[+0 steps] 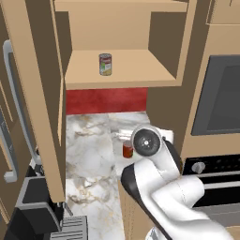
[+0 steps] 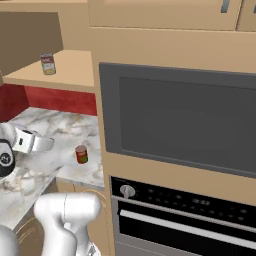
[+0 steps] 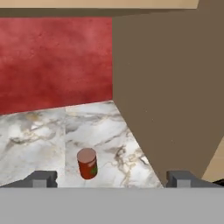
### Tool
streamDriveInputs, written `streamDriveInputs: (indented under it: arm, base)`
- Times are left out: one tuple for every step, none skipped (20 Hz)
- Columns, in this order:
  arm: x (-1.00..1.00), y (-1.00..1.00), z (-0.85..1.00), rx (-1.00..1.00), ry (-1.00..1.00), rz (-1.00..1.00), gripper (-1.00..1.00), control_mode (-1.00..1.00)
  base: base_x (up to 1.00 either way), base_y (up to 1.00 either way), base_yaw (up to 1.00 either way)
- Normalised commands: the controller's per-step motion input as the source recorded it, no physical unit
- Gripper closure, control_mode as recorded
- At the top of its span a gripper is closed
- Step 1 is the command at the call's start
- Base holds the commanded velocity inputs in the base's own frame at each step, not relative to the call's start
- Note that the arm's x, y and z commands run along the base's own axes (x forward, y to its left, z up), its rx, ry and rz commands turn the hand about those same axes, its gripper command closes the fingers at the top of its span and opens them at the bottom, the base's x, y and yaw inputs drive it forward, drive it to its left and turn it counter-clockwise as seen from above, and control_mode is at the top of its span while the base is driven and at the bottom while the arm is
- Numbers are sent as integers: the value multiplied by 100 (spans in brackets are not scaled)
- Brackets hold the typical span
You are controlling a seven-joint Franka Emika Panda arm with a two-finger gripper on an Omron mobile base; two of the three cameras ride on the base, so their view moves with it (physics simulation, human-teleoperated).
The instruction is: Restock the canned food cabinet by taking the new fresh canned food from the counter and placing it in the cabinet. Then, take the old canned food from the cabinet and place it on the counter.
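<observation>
Item: new fresh canned food [image 3: 87,163], small rigid dark-red tin, likely light with a smooth, slippery wall, upright on the marble worktop [image 3: 39,135]; best taken across mid-body; gripper [image 3: 111,179] spread wide, empty; old canned food [image 1: 105,64] on cabinet [image 1: 140,70] shelf.

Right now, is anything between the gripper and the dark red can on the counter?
Nothing visible is. In the hand view the dark red can stands alone on the counter, ahead of the gripper, whose fingers are spread wide. The tall brown panel stands off to its right.
</observation>
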Motion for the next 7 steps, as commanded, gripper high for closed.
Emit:
streamDriveInputs:
  arm:
    - [-100, 35, 91, -1, -32, 19, -100, -100]
    - [-100, 35, 64, 0, -54, 25, -100, -100]
    - [-89, -8, 60, 0, -90, 0, -100, -100]
    - [-33, 0, 0, 23, -7, 0, -100, -100]
    - [39, 7, 0, -9, 26, 0, -100, -100]
    - [0, 0, 0, 0, 0, 0, -100, -100]
    - [19, 0, 0, -6, 16, 0, -100, -100]
  base:
    - [0, 0, 0]
    - [0, 0, 0]
    - [0, 0, 0]
    - [0, 0, 0]
    - [0, 0, 0]
    - [0, 0, 0]
    - [0, 0, 0]
